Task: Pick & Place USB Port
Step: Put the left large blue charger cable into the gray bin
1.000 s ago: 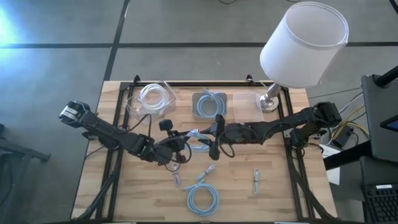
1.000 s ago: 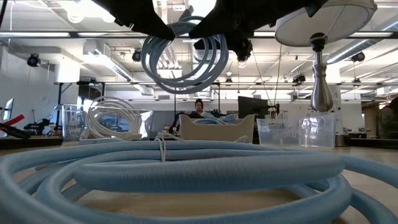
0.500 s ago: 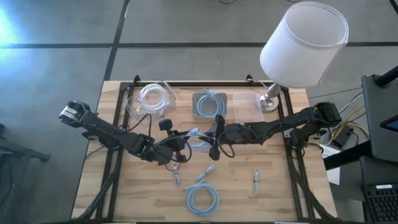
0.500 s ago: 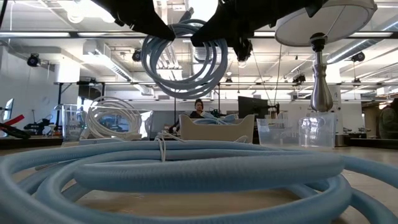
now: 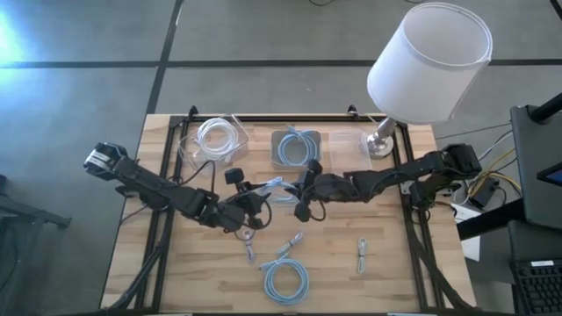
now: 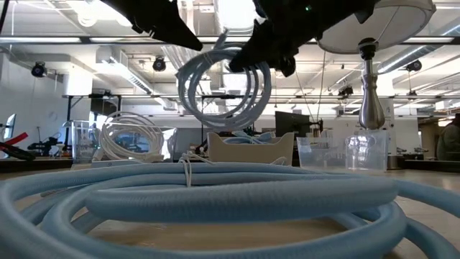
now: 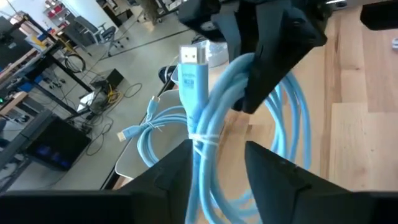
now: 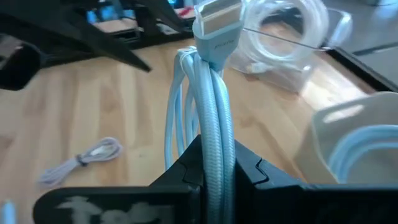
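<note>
Both arms meet over the middle of the table, seen from above. The left arm reaches in from the left edge of the frame, its left gripper (image 5: 250, 209) just left of centre, fingers (image 7: 273, 168) parted. The right arm stretches in from the right edge, its right gripper (image 5: 300, 195) at centre frame, fingers (image 8: 245, 165) clamped tight on a coiled light-blue cable (image 6: 226, 90) held in the air. The two grippers sit close together but apart.

Braided blue cable (image 8: 210, 146), wooden table (image 5: 395, 263)
</note>
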Robot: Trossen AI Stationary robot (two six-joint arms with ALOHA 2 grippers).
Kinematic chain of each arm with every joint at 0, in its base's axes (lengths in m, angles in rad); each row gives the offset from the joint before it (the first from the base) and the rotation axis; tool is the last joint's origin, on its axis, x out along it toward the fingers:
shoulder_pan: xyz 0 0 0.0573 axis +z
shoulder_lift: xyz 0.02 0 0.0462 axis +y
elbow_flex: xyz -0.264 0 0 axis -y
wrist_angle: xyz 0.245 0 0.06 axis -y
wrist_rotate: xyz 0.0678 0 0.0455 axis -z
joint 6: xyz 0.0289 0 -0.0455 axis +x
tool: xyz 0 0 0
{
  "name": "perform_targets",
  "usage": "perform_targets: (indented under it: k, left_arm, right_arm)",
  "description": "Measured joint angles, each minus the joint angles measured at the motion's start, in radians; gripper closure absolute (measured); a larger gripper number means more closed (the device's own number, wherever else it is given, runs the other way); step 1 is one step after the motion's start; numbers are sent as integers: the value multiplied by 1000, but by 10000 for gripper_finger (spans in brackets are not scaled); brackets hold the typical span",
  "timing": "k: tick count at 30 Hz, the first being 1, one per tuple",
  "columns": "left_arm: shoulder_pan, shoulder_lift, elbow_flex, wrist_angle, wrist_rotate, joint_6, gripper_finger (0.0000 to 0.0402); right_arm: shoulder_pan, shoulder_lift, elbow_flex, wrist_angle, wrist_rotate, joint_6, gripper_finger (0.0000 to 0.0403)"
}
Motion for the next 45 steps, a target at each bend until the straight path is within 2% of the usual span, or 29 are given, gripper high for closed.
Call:
perform_targets:
  k: [4, 11, 20, 27, 33, 37, 41, 45]
  left_arm:
    - [0, 0, -15, -3, 0, -24, 229]
    - [4, 0, -48, -5, -3, -44, 223]
    - [6, 0, -64, -3, -3, -71, 224]
    - [6, 0, -64, -4, -4, -71, 225]
    - [6, 0, -64, -3, -4, -72, 225]
    - [8, 0, -64, 3, -4, -72, 225]
    - [13, 0, -64, 4, -4, -72, 225]
    - [17, 0, -64, 5, -4, -74, 225]
  right_arm:
    - [-6, 0, 0, -58, 75, -1, 375]
    - [-61, -17, 27, -91, 66, -51, 375]
    - [-185, -58, 136, -291, 59, -149, 374]
    - [-338, -32, 165, -313, -148, -237, 374]
    - [-443, -12, 124, -300, -229, -297, 374]
    - [-483, -3, 96, -294, -250, -306, 374]
    - [-506, 14, 72, -256, -370, -291, 374]
    - [-510, 41, 58, -222, -389, -329, 374]
